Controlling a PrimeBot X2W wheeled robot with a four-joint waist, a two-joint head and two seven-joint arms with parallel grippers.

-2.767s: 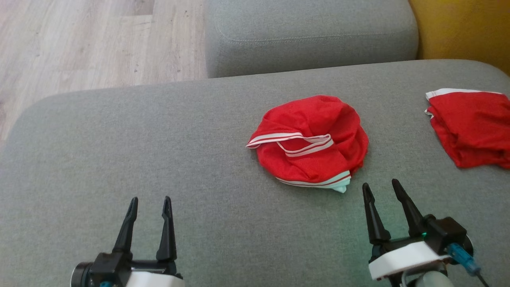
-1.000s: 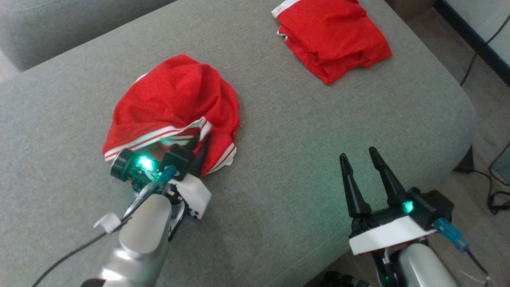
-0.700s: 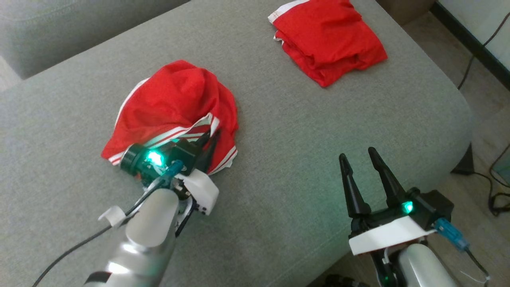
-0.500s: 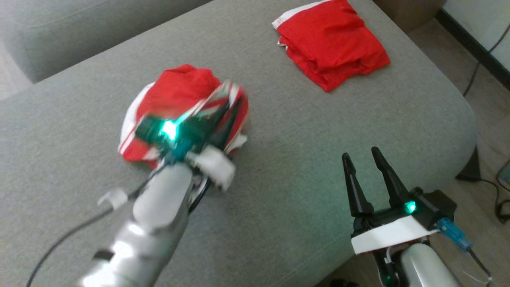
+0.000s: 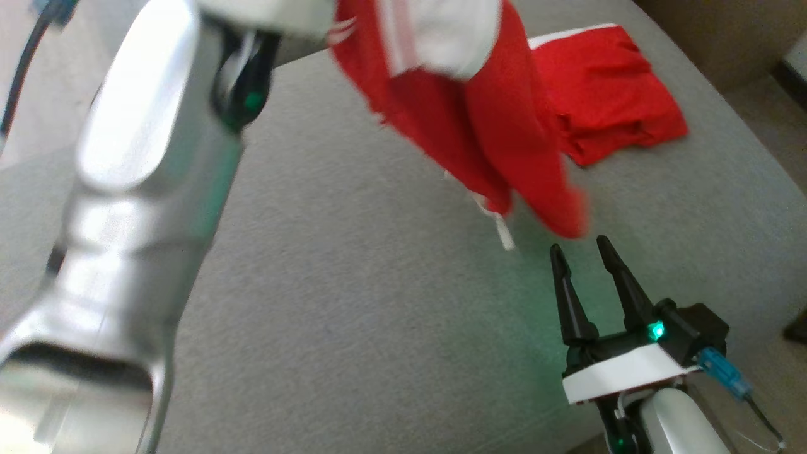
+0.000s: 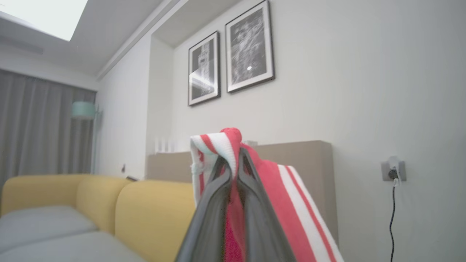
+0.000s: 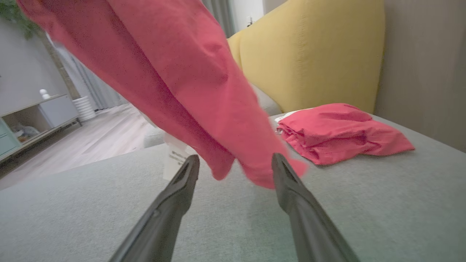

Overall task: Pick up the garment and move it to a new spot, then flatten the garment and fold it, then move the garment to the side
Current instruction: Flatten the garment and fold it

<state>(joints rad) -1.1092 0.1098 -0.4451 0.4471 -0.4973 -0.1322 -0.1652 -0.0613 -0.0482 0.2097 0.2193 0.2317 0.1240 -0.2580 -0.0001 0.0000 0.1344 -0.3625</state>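
Thin red cloth garment (image 5: 504,139), matt grey woven sofa cushion (image 5: 353,302), glossy silver metal forearm (image 5: 139,157)

We see soft, even indoor light. In the head view the left arm (image 5: 139,157) and the hanging garment (image 5: 498,139) are motion-blurred. The green LED (image 5: 657,330) tints the sofa (image 5: 378,302). Wrist views bend at the edges, and the ceiling panel (image 6: 40,16) is blown out.

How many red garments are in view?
2. The striped garment hangs above the grey cushion from the left gripper, jaws shut on it; the folded garment lies on the cushion's far right. No third hides behind the hanging one.
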